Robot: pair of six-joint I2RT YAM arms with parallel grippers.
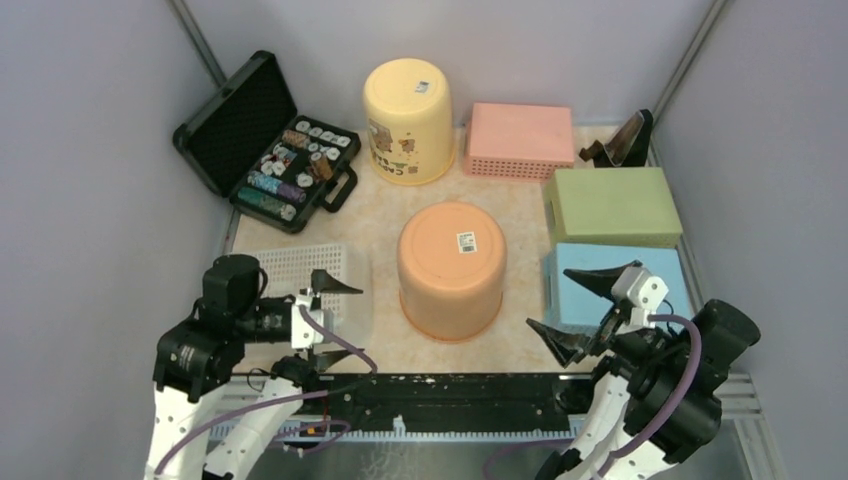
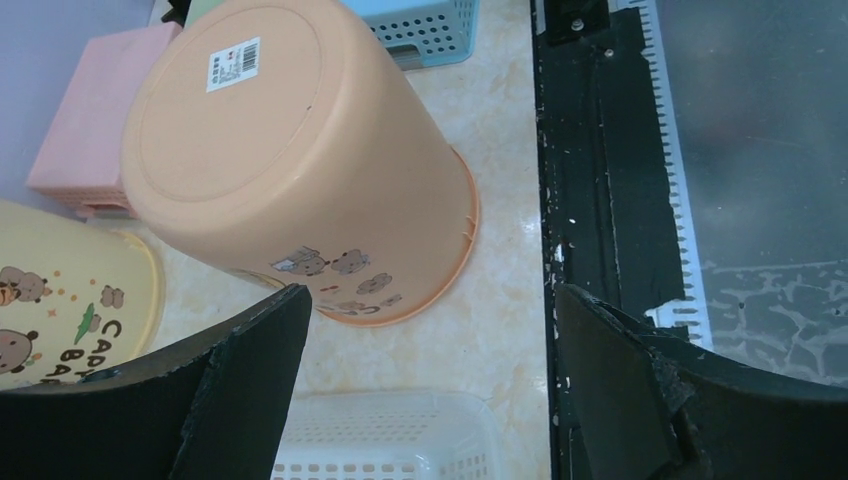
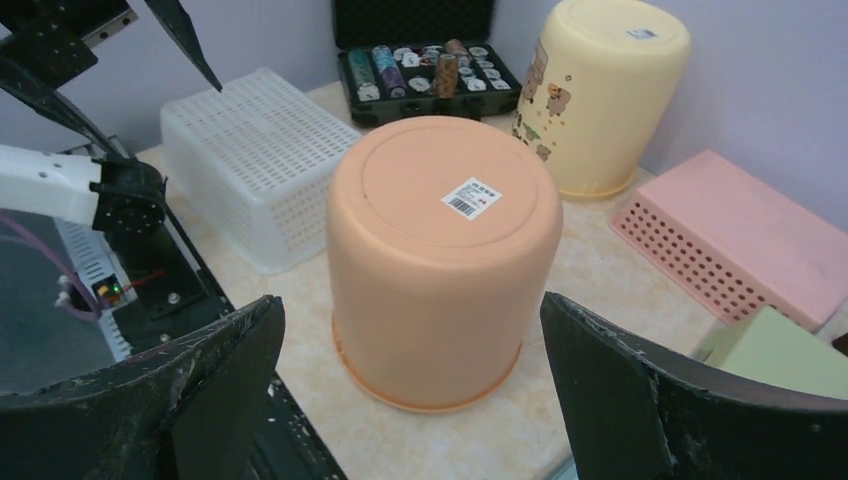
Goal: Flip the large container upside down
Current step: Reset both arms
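An orange bucket (image 1: pixel 452 265) stands upside down mid-table, base with a barcode sticker facing up; it also shows in the left wrist view (image 2: pixel 300 160) and the right wrist view (image 3: pixel 440 250). A yellow bucket (image 1: pixel 408 120) stands upside down at the back, seen too in the right wrist view (image 3: pixel 600 90). My left gripper (image 1: pixel 335 322) is open and empty, left of the orange bucket, over a white basket; its jaws stand wide apart (image 2: pixel 430 300). My right gripper (image 1: pixel 560 300) is open and empty, right of the orange bucket and facing it (image 3: pixel 410 305).
A white basket (image 1: pixel 300 270) lies upside down at the front left. An open black case (image 1: pixel 270 150) of poker chips sits back left. A pink basket (image 1: pixel 518 140), a green box (image 1: pixel 612 205) and a blue basket (image 1: pixel 610 290) line the right side. A black rail (image 1: pixel 450 390) runs along the near edge.
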